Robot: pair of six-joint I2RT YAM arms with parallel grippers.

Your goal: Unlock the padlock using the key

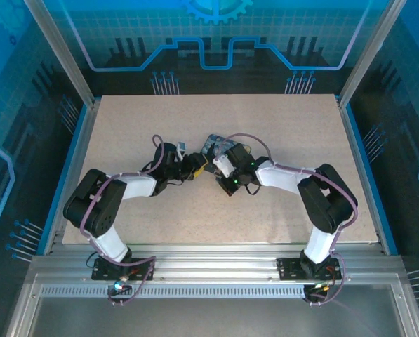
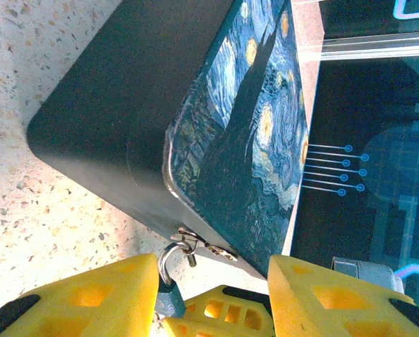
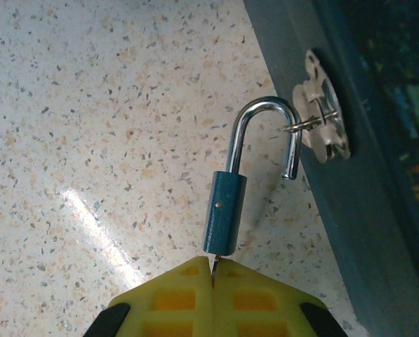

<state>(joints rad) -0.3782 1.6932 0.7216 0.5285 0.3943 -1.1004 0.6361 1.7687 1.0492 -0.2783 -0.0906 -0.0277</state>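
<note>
The padlock (image 3: 224,213) has a small dark-blue body and a silver shackle (image 3: 265,116). The shackle stands sprung open, its free end out of the body and hooked through the wire loop of the tin's hasp (image 3: 320,126). My right gripper (image 3: 213,270) is shut on the key (image 3: 213,262), a thin blade entering the padlock's underside. In the left wrist view the padlock (image 2: 168,298) hangs close to the left finger of my open left gripper (image 2: 213,298), whose yellow fingers (image 2: 90,302) stand wide apart. In the top view both grippers, left (image 1: 194,168) and right (image 1: 220,167), meet mid-table.
The rectangular tin (image 2: 244,119), printed with a swirling blue night sky, lies tilted on the speckled table (image 1: 125,126) with its dark side wall facing the grippers. The right gripper's yellow fingers (image 2: 216,316) show beyond, through the gap between my left fingers. Blue panels wall the table.
</note>
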